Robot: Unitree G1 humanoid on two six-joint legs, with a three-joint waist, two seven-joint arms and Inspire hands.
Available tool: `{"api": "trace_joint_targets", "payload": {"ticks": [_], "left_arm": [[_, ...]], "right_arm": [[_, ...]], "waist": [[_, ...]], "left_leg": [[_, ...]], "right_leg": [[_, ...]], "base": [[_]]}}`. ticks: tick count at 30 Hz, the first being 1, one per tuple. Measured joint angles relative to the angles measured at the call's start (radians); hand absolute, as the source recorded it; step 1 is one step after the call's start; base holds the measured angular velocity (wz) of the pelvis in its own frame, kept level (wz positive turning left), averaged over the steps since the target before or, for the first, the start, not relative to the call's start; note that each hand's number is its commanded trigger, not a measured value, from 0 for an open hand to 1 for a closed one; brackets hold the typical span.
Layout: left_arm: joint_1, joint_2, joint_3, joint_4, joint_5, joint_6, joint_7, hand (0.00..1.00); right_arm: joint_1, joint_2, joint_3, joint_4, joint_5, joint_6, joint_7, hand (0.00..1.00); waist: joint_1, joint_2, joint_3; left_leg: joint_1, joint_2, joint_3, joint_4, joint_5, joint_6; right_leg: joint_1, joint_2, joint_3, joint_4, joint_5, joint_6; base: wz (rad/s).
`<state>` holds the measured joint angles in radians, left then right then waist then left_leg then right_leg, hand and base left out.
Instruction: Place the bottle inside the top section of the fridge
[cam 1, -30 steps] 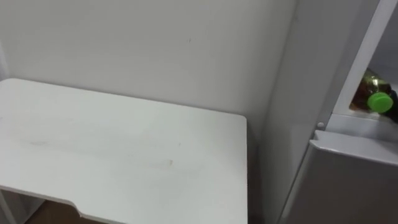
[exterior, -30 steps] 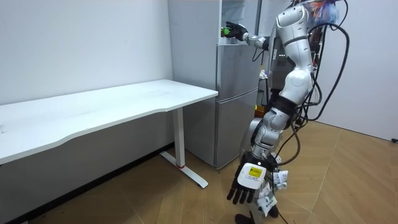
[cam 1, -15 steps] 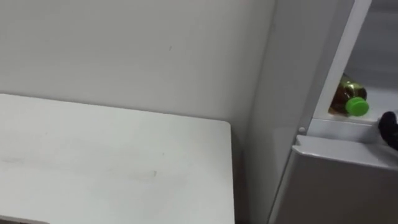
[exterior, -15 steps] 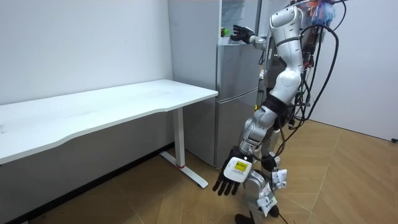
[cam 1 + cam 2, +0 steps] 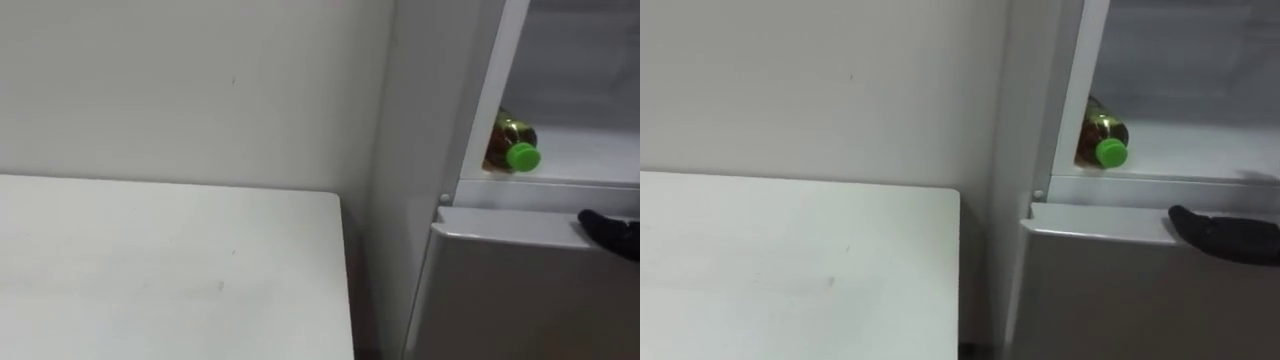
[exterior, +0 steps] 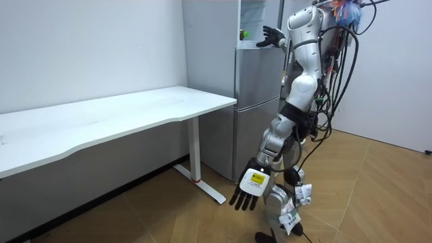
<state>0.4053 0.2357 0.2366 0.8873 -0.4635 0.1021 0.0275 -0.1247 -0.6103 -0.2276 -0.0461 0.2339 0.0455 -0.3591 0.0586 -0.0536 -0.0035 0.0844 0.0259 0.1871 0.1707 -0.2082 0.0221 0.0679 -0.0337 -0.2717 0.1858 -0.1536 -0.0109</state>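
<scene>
The bottle point(image 5: 508, 143) of amber liquid lies on its side on the upper fridge shelf point(image 5: 585, 162), its green cap toward me; it also shows as bottle point(image 5: 1100, 135) and bottle point(image 6: 243, 34). My right hand point(image 5: 612, 232) is open, its dark fingers straight above the lower door's top edge, to the right of the bottle and apart from it. The room view has that right hand point(image 6: 271, 36) with fingers spread before the open compartment. My left hand point(image 6: 250, 192) hangs open at my side near the floor.
The grey fridge point(image 6: 256, 108) stands against the wall, its lower door point(image 5: 520, 295) closed. A white table point(image 5: 150, 270) stands just left of it, with a narrow gap between. I stand facing the fridge on a wooden floor point(image 6: 378, 196).
My right hand has drawn back from the shelf; the bottle stays lying there. The eye view has shifted right. My left arm has swung forward a little.
</scene>
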Motion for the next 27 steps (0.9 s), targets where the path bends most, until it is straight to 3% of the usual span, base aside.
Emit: {"api": "trace_joint_targets", "payload": {"ticks": [2,8,11,15,19,25,27], "left_arm": [[-0.002,-0.014,0.0,0.037,-0.001,-0.018,0.0,0.0],[-0.006,-0.039,-0.001,0.077,0.042,-0.052,-0.002,0.0],[-0.004,-0.056,0.0,0.076,0.044,-0.069,-0.003,0.0],[-0.002,-0.071,-0.001,0.099,0.043,-0.089,-0.018,0.0],[-0.005,-0.073,-0.002,0.152,0.042,-0.119,-0.02,0.0],[-0.014,-0.089,-0.004,0.193,0.041,-0.157,-0.016,0.0],[-0.022,-0.096,-0.004,0.193,0.041,-0.157,-0.014,0.0]], "right_arm": [[0.013,0.037,-0.032,-0.075,0.022,-0.007,-0.017,0.0],[0.043,0.097,-0.044,-0.174,0.093,-0.049,-0.046,0.0],[0.057,0.142,-0.054,-0.224,0.111,-0.067,-0.04,0.0],[0.112,0.153,-0.07,-0.259,0.14,-0.089,-0.019,0.0],[0.168,0.228,-0.083,-0.328,0.22,-0.122,0.004,0.0],[0.251,0.33,-0.073,-0.346,0.187,-0.182,0.012,0.0],[0.284,0.342,-0.065,-0.346,0.174,-0.189,0.004,0.0]], "waist": [[-0.011,0.004,0.0024],[-0.024,0.006,0.0053],[-0.024,0.014,0.0057],[-0.026,0.027,0.0024],[-0.044,0.04,-0.002],[-0.051,0.062,0.0014],[-0.052,0.067,0.003]], "left_leg": [[0.013,-0.001,0.0,-0.001,0.0,0.0],[0.026,0.0,0.002,-0.009,-0.001,0.0],[0.033,0.001,0.023,-0.01,-0.002,0.001],[0.032,0.001,0.03,-0.01,-0.004,0.002],[0.031,0.004,0.03,-0.006,-0.011,-0.001],[0.031,0.008,0.05,0.0,-0.017,-0.001],[0.031,0.008,0.056,0.001,-0.019,0.0]], "right_leg": [[0.004,0.0,0.0,0.0,0.0,0.0],[0.015,0.002,0.009,-0.001,-0.002,0.003],[0.01,0.005,0.025,0.0,-0.002,0.003],[0.002,0.003,0.038,0.004,-0.002,0.003],[0.001,0.005,0.05,0.003,-0.002,0.003],[-0.002,0.01,0.071,0.001,-0.001,0.002],[-0.005,0.01,0.077,0.002,-0.001,0.002]], "base": [[-0.04],[-0.01],[-0.13],[-0.1],[-0.04],[-0.09],[-0.12]]}}
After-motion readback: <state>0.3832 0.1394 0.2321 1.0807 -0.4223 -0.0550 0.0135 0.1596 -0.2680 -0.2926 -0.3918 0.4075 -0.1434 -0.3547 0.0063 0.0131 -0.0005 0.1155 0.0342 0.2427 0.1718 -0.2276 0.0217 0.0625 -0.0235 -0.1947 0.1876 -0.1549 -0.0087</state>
